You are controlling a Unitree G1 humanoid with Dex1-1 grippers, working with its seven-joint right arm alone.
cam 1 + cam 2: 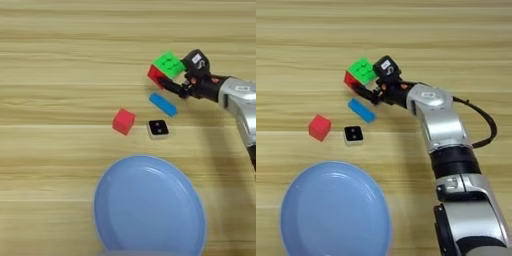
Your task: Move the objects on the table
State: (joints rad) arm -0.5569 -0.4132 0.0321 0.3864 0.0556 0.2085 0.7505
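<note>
My right gripper is shut on the green-and-red puzzle cube, which sits tilted between the black fingers, just behind the flat blue bar. The silver forearm comes in from the bottom right. In front of the bar lies the black pale-rimmed square tile. The plain red cube stands to the tile's left. The bar, tile and red cube rest on the light wooden table. The puzzle cube is held clear of the table.
A large round blue plate lies at the near edge, just in front of the tile and the red cube. Bare wood stretches across the left and far side.
</note>
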